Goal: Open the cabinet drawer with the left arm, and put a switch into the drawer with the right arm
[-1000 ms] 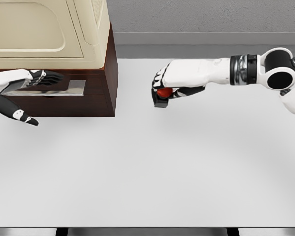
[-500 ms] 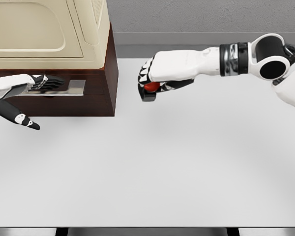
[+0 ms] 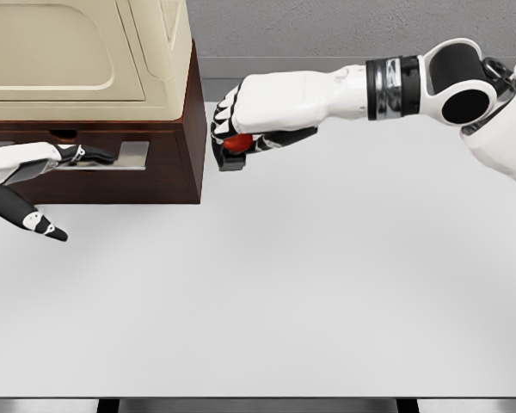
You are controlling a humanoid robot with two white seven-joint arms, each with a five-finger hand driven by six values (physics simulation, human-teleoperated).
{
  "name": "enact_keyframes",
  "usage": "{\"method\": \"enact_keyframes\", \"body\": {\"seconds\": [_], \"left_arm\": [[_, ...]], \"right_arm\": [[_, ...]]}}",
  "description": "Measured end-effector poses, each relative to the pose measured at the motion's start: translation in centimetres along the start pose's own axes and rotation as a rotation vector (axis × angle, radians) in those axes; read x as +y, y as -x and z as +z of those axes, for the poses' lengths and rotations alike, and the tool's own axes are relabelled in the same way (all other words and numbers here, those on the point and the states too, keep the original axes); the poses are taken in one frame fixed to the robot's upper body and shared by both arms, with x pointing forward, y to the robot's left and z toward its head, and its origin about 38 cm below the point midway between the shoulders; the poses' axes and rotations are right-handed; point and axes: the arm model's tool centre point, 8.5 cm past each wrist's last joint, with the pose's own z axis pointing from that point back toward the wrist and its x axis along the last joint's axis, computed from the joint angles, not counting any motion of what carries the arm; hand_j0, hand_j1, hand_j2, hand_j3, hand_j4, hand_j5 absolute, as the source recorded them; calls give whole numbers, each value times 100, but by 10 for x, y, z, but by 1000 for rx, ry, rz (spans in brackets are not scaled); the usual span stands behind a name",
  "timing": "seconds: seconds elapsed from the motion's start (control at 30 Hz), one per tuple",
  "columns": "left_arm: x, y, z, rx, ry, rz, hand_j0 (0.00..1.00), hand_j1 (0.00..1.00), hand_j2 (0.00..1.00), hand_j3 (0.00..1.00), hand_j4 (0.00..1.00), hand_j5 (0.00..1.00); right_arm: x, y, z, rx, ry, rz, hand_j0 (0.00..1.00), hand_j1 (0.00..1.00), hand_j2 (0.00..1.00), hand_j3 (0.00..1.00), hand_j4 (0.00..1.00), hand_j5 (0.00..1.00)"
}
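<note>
Head view of the workspace. The right hand (image 3: 241, 116), reaching in from the right of the frame toward the upper centre, is curling its fingers (image 3: 279, 138) around the switch (image 3: 235, 148), a small black body with a red button, and is holding it above the white tabletop (image 3: 310, 284). The switch is sitting just beside the right side wall of the dark brown cabinet (image 3: 185, 146), which is occupying the upper left of the frame; whether the two are touching cannot be told. A cream-coloured appliance (image 3: 86, 56) is standing on top of the cabinet. On the cabinet front, the left hand (image 3: 47, 159) is entering from the left edge and is laying its dark fingertips (image 3: 90, 155) over the metallic drawer handle (image 3: 129, 155); its fingers are lying extended rather than curled, and its thumb is pointing down and to the right below the drawer. Whether the fingers are gripping the handle cannot be told. The drawer front is lying flush with the cabinet face.
</note>
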Motion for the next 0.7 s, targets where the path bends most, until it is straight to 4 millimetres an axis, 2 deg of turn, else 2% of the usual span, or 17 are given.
{"method": "enact_keyframes", "body": {"seconds": [0.2,0.43,0.7], "left_arm": [[1,-2,8,10,3,6,100,100,100,100,100,100],[4,1,20,50,-8,-6,100,100,100,100,100,100],[1,3,23,40,-7,37,100,100,100,100,100,100]], "right_arm": [[-7,0,-16,-23,6,4,51,51,51,51,51,51],[-19,-3,-21,-34,13,26,51,51,51,51,51,51],[-27,-5,-25,-44,21,44,51,51,51,51,51,51]]}}
